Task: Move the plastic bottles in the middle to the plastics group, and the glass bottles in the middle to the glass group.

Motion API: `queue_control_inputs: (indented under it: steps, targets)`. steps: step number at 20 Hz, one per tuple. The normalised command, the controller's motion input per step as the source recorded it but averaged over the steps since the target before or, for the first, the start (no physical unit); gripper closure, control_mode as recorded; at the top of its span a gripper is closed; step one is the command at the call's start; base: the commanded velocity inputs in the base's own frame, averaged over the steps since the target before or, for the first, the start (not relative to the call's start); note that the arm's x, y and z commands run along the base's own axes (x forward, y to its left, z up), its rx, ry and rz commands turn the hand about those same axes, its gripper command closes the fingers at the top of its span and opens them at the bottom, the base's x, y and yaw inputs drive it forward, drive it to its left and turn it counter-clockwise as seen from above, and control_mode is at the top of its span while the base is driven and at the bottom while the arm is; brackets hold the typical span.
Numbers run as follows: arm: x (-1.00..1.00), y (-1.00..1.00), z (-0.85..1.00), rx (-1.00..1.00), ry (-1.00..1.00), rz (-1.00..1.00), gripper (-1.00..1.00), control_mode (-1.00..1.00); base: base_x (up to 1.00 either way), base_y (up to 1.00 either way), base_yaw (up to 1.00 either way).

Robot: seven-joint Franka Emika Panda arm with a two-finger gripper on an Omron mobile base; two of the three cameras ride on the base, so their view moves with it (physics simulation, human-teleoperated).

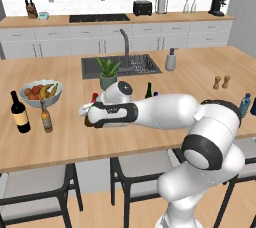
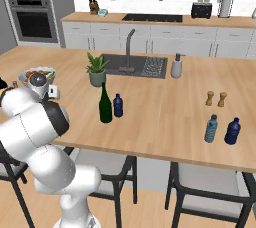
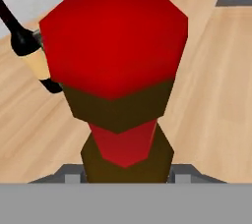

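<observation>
Near the front edge of the island counter [image 1: 60, 142], left of its middle, one brown bottle [image 3: 123, 100] with a red cap is held in the gripper [image 1: 89, 114], largely hidden behind the hand in the left base view. One green wine bottle [image 2: 105, 104] and one deep-blue bottle [image 2: 118, 105] are seen mid-counter. Two glass bottles, a black wine bottle [image 1: 20, 113] and an amber bottle [image 1: 46, 117], are stood towards the left end; two plastic bottles, a light-blue bottle [image 2: 211, 129] and a darker blue bottle [image 2: 232, 131], towards the right.
</observation>
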Motion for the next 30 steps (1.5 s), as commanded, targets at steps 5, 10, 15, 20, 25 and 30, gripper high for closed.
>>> queue_control_inputs:
  steps: [5, 10, 15, 20, 25, 30]
  targets:
    - [0.00, 0.38, -0.01, 0.00, 0.00, 0.17, 1.00, -1.00, 0.00, 0.00, 0.00]
    - [0.00, 0.35, -0.01, 0.00, 0.00, 0.14, 1.00, -1.00, 0.00, 0.00, 0.00]
    - [0.06, 0.29, -0.21, -0.05, 0.00, 0.10, 1.00, -1.00, 0.00, 0.00, 0.00]
    - [0.13, 0.28, -0.03, -0.02, 0.00, 0.09, 1.00, -1.00, 0.00, 0.00, 0.00]
    - [0.15, 0.29, -0.01, -0.03, 0.00, 0.07, 1.00, -1.00, 0.00, 0.00, 0.00]
    - [0.07, 0.14, -0.15, -0.07, 0.00, 0.02, 1.00, -1.00, 0.00, 0.00, 0.00]
